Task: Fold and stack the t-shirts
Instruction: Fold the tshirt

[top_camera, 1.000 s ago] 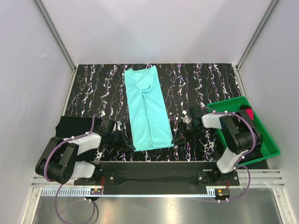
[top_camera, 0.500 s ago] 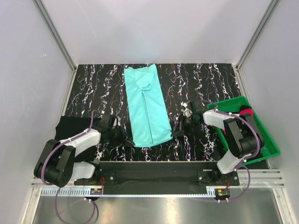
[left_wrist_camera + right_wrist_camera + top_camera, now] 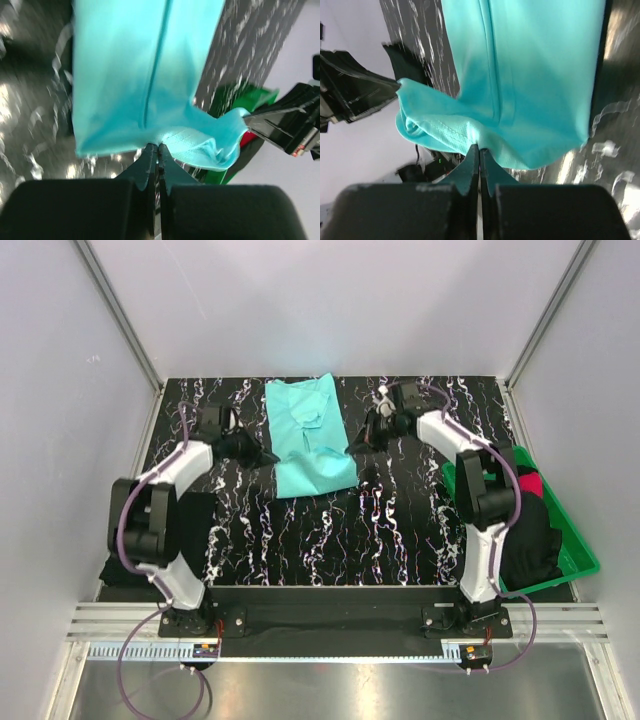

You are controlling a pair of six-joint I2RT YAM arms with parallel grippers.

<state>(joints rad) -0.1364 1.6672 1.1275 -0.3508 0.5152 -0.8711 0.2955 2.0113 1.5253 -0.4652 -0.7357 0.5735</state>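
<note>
- Black marbled mat with white streaks (image 3: 400, 530), boxed in by pale grey walls (image 3: 330, 300).
- Nearest: black cloth t-shirt (image 3: 198, 525) at the mat's left edge. Green plastic rimmed tray (image 3: 580, 562) on the right holds black cloth and a red-pink shirt (image 3: 528, 485).
- Farther back: turquoise-mint cloth t-shirt (image 3: 312, 440), doubled over mid-mat.
- Left gripper (image 3: 155, 152) and right gripper (image 3: 479, 150) each pinch a hem corner, jaws tight, raised above the lower layer.
- Risk: thin pinches could slip, or uneven release could skew the hem. The slack middle between the corners could bunch into a crease.
</note>
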